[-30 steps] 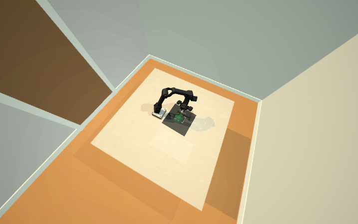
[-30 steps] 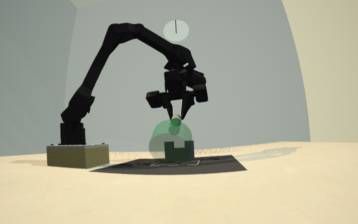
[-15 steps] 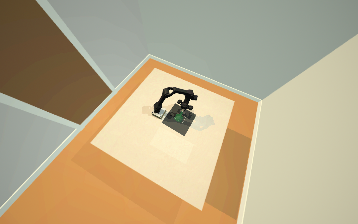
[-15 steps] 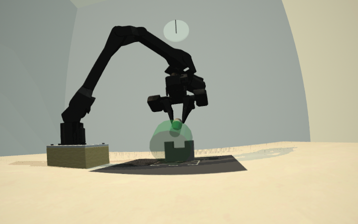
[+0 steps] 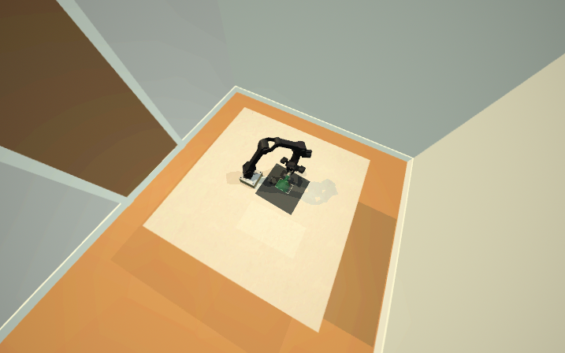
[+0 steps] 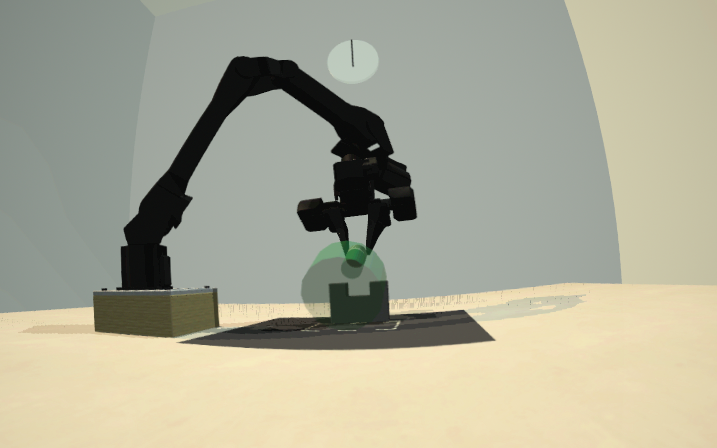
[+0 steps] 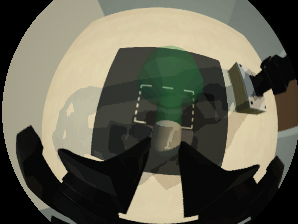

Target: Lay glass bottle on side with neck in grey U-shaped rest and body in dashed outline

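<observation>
Just above and in front of the grey rest (image 6: 359, 311), as the exterior view has it, comes the green glass bottle (image 5: 283, 184) (image 6: 316, 281) (image 7: 170, 75), tilted well over, its neck pointing away from us over the notch but not down in it! Whether its body touches the mat (image 5: 291, 206) (image 6: 439, 329) (image 7: 127, 60) I can't tell. And look at the grip: the pincer (image 5: 290, 173) (image 6: 357, 250) (image 7: 165, 143) is clamped on the neck near the mouth, a slim, round hold, sensible enough for guiding that end into the rest. Glass, remember! Stiff, likely slick, no give at all, and I'd judge most of the weight sits in that fat body, so it could swivel or roll between the fingers. Ease it down, keep the hold until rest and mat share the load, then part the fingers gently. In front of the rest, the dashed outline (image 5: 287, 192) (image 6: 397, 325) (image 7: 193, 112) awaits the body; beyond it to one side, the arm's wooden block (image 5: 250, 180) (image 6: 132, 314) (image 7: 240, 92) stands well apart. A knock against that hard grey edge could finish it!
</observation>
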Motion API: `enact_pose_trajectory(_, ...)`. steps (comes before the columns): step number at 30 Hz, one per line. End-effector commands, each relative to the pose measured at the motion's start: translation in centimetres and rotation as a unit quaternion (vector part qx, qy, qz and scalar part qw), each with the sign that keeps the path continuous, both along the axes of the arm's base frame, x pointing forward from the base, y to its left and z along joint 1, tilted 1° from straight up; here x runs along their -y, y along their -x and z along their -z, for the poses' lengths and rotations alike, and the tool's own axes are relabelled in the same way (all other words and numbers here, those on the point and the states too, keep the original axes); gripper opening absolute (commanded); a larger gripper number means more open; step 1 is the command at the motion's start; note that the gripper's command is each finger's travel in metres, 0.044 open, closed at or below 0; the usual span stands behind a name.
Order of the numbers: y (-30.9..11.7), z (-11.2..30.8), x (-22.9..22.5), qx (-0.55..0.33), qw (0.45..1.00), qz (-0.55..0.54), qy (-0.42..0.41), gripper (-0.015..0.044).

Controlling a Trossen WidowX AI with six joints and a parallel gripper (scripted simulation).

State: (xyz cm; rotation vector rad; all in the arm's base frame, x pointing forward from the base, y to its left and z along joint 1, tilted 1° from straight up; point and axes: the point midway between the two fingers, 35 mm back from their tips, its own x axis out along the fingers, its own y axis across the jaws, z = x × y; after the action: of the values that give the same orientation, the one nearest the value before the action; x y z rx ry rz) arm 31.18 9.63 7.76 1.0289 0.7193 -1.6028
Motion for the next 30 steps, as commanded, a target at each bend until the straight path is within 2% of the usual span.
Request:
enact_pose_trajectory(1, -0.2, 0.6, -0.3, 0.000, 1.000, 0.002, -0.001, 0.0116)
enact_pose_trajectory(30, -0.4, 2.0, -1.4, -0.001, 1.000, -0.010, 0.001, 0.0116)
